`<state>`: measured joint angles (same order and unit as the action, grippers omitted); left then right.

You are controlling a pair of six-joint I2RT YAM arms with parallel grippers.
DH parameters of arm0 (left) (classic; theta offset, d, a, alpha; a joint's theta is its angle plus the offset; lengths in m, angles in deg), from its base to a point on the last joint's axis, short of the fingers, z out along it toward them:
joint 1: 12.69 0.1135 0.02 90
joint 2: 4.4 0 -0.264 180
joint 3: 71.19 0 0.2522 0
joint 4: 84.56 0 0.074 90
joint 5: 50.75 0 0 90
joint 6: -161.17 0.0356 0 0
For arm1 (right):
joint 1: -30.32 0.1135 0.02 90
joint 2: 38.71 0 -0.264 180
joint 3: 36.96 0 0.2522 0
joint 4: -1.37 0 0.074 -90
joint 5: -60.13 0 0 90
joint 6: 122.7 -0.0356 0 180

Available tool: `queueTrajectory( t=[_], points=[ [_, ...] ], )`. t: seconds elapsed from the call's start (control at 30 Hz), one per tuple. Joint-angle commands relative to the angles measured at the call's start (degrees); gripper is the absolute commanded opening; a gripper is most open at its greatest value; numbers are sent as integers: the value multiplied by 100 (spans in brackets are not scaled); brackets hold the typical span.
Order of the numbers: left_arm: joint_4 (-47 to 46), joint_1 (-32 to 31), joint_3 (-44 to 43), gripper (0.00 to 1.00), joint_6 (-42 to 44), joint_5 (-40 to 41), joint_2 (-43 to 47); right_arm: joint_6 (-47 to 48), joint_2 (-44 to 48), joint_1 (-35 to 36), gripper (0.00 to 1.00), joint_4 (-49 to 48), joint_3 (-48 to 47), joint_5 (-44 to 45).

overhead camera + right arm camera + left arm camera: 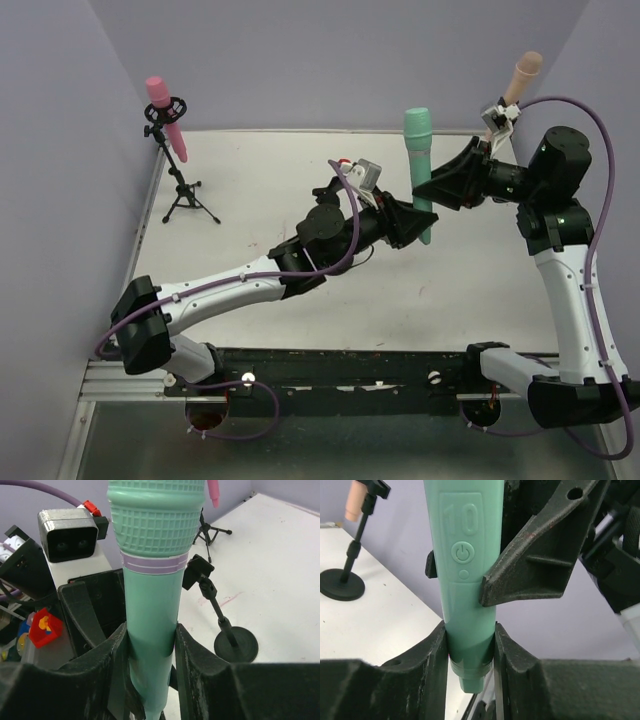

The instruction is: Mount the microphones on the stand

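The teal-green microphone (417, 160) stands nearly upright above the table's middle, held by my left gripper. My left gripper (421, 224) is shut on its lower end (465, 580), just above the bottom plug. My right gripper (434, 190) is opening around its shaft (150, 605), below the grille head. The pink microphone (165, 112) sits in a tripod stand (187, 195) at the back left. The peach-beige microphone (521, 76) sits in a round-base stand (342, 582) at the back right. An empty round-base stand (235, 644) with a bare clip (197, 572) shows in the right wrist view.
Purple walls close in the table (480, 290) on the left, back and right. The left arm (250, 280) stretches diagonally across the middle. The right arm's cable (600, 200) loops at the far right.
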<state>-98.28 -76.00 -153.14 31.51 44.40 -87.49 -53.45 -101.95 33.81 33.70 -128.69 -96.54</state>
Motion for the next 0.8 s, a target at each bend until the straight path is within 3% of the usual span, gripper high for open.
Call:
queueTrajectory(
  t=[0.0, 0.13, 0.23, 0.37, 0.77],
  points=[
    [41, 415, 331, 5, 37, -1163, 451, 826, 102, 12, 48, 647, -305, -566],
    [602, 653, 315, 4, 397, -1989, 662, 968, -126, 12, 82, 780, -692, -706],
    [1139, 715, 69, 3, 739, -2429, 689, 845, -433, 20, 100, 710, -973, -890],
    [1535, 723, -195, 3, 986, -2747, 698, 529, -803, 12, 100, 526, -1369, -1092],
    [1817, 723, -599, 2, 1057, -3125, 294, -640, -918, 12, 100, -599, -1264, -1383]
  ],
)
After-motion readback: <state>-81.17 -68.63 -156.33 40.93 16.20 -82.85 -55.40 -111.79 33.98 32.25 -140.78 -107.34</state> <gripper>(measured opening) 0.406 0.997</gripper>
